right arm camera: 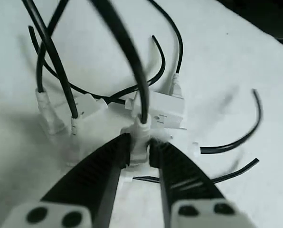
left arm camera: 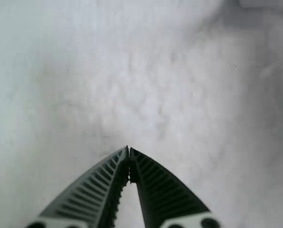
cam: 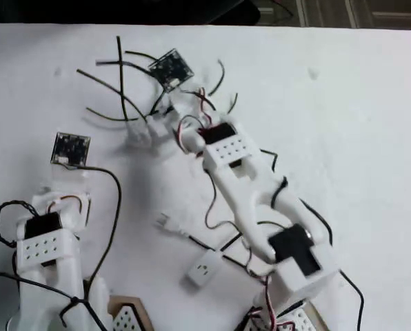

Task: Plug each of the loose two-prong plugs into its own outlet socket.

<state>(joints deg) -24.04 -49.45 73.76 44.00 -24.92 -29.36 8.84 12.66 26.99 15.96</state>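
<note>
R claw pinches a white plug by its body, cord trailing up, so we judge the prongs face the socket cluster just beside it. L claw is pressed together over bare bench, idle; a second plug lies loose nr a socket block.

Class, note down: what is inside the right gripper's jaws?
A white plug with a black cord rising from it sits clamped in the right gripper. The fingers cover its lower end, so its prongs and whatever lies beneath cannot be seen.
</note>
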